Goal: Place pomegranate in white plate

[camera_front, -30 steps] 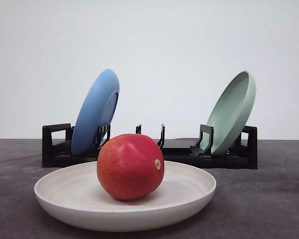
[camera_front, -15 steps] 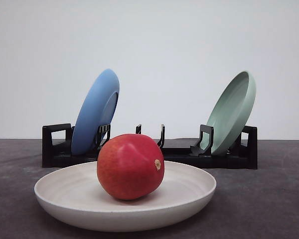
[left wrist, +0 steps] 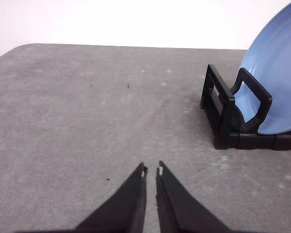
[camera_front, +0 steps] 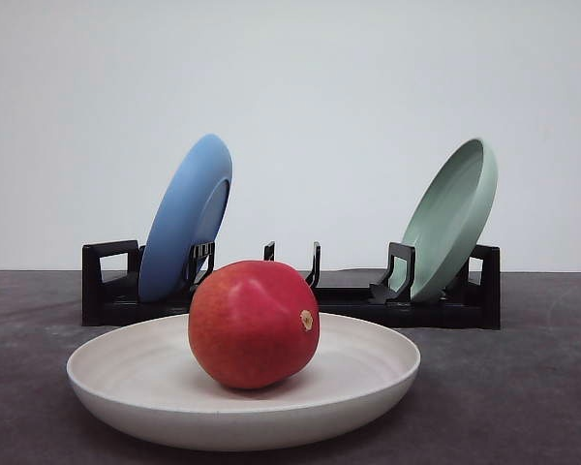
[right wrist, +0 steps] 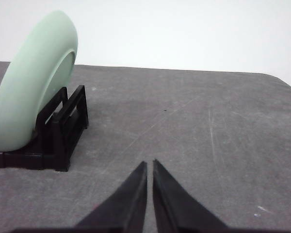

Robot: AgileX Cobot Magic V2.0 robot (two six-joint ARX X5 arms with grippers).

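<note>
Resting in the middle of the white plate (camera_front: 126, 383): pomegranate (camera_front: 253, 324) (stem spot visible). Behind the plate, a black rack (camera_front: 111, 291). Left gripper (left wrist: 151, 171) and right gripper (right wrist: 150, 164): fingers pressed together, holding nothing.

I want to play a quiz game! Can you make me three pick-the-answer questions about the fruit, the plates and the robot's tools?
1. Where is the pomegranate?
A. In the white plate
B. In the rack
C. On the bare table

2. How many plates stand in the rack?
A. One
B. Two
C. Three

3. How is the left tool?
A. Holding the fruit
B. Wide open
C. Shut, holding nothing

Answers:
1. A: the fruit sits in the middle of the white plate.
2. B: a blue plate and a green plate lean in the rack.
3. C: its tips nearly meet over the grey table, as do the right tool's.
</note>
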